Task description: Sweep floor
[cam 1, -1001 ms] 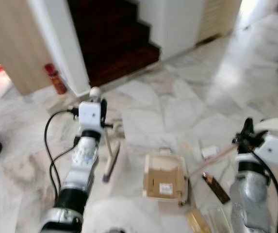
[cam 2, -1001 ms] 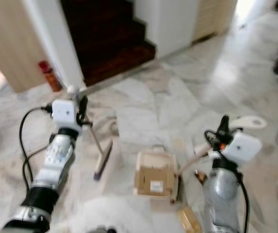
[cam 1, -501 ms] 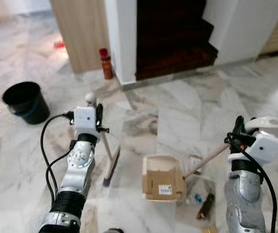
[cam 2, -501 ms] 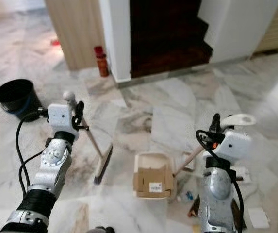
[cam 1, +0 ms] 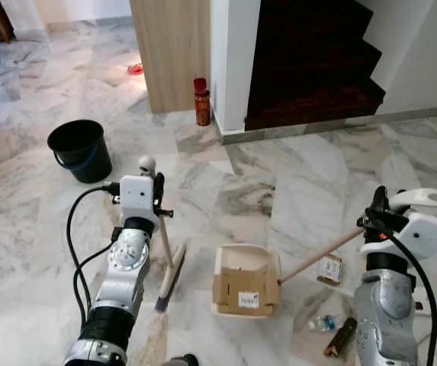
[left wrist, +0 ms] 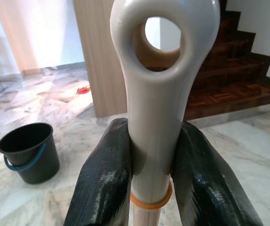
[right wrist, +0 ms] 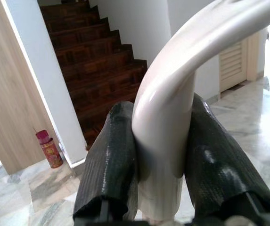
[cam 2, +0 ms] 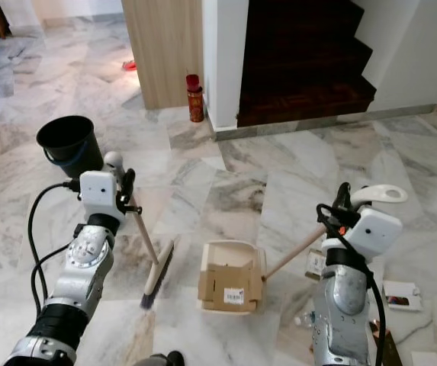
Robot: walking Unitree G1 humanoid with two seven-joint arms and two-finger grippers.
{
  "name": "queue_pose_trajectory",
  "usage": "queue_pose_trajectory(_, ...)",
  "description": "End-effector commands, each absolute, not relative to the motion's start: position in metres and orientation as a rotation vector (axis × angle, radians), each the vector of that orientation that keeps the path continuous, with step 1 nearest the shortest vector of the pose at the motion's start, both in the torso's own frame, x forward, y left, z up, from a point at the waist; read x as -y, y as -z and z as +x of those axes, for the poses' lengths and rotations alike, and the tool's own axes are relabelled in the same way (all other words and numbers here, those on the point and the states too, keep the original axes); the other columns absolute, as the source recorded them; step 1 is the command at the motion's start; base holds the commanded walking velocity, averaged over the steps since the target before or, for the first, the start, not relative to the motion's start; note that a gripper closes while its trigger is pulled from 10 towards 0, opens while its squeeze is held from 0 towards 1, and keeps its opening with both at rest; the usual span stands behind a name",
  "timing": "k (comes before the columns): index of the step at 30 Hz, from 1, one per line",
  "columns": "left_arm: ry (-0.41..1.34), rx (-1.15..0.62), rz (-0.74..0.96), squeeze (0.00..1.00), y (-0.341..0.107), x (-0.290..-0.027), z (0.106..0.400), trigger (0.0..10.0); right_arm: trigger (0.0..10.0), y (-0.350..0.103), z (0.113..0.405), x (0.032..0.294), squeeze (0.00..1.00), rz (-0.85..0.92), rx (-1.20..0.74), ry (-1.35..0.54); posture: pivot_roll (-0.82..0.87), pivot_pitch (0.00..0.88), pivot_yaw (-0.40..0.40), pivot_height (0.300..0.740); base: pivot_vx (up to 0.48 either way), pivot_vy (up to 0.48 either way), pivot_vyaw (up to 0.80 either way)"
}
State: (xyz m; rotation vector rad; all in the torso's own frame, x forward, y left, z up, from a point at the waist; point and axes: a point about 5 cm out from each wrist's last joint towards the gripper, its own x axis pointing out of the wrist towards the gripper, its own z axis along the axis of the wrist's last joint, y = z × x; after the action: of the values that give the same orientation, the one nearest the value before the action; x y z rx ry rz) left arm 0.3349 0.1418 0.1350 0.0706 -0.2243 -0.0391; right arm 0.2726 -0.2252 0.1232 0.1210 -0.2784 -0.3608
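Note:
My left gripper (cam 1: 155, 200) is shut on the cream top of a broom handle (left wrist: 159, 84), just under its hanging loop. The broom's stick slants down to its brush head (cam 1: 171, 278), which rests on the marble floor. My right gripper (cam 1: 374, 217) is shut on the curved white grip (right wrist: 172, 94) of a long-handled dustpan. The cream dustpan (cam 1: 235, 258) sits on the floor between my arms with a piece of cardboard (cam 1: 242, 288) in it. Litter lies to its right: a small packet (cam 1: 329, 269), a plastic bottle (cam 1: 321, 323) and a brown wrapper (cam 1: 342, 339).
A black bucket (cam 1: 81, 149) stands on the floor at the far left. A red canister (cam 1: 200, 101) stands by a wooden panel (cam 1: 174, 46) and a white pillar (cam 1: 232, 61). Dark wooden stairs (cam 1: 310, 69) rise straight ahead. Open marble floor lies in front.
The head camera has swung left and the blur has gone; the bucket has come into view. Both grippers keep their holds, and broom and dustpan stay between the arms.

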Motion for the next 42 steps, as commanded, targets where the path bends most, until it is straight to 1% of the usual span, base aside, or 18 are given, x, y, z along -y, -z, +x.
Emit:
queue_pose_trajectory(1, 0.034, 0.286, 0.087, 0.00, -0.1496, -0.1450, 0.3366, 10.0, 10.0, -0.1284, 0.2744, 0.2220, 0.00, 0.141, 0.305, 0.351, 0.07, 0.063, -0.001, 0.740, 0.000, 0.405, 0.00)
queue_pose_trajectory(7, 0.035, 0.284, 0.083, 0.00, -0.1488, -0.1442, 0.3356, 10.0, 10.0, -0.1264, 0.2746, 0.2222, 0.00, 0.146, 0.286, 0.344, 0.07, 0.058, -0.004, 0.740, 0.000, 0.404, 0.00)
queue_pose_trajectory(12, 0.032, 0.287, 0.081, 0.00, -0.1502, -0.1446, 0.3362, 10.0, 10.0, -0.1280, 0.2761, 0.2215, 0.00, 0.155, 0.296, 0.340, 0.07, 0.064, -0.006, 0.740, 0.000, 0.406, -0.62)
queue_pose_trajectory(38, 0.008, 0.292, 0.083, 0.00, -0.1536, -0.1491, 0.3364, 10.0, 10.0, -0.1304, 0.2779, 0.2206, 0.00, 0.154, 0.301, 0.332, 0.09, 0.097, -0.006, 0.740, 0.000, 0.406, 0.00)
queue_pose_trajectory(42, 0.007, 0.290, 0.082, 0.00, -0.1534, -0.1495, 0.3358, 10.0, 10.0, -0.1296, 0.2777, 0.2198, 0.00, 0.128, 0.293, 0.332, 0.09, 0.099, -0.007, 0.740, 0.000, 0.407, 0.00)
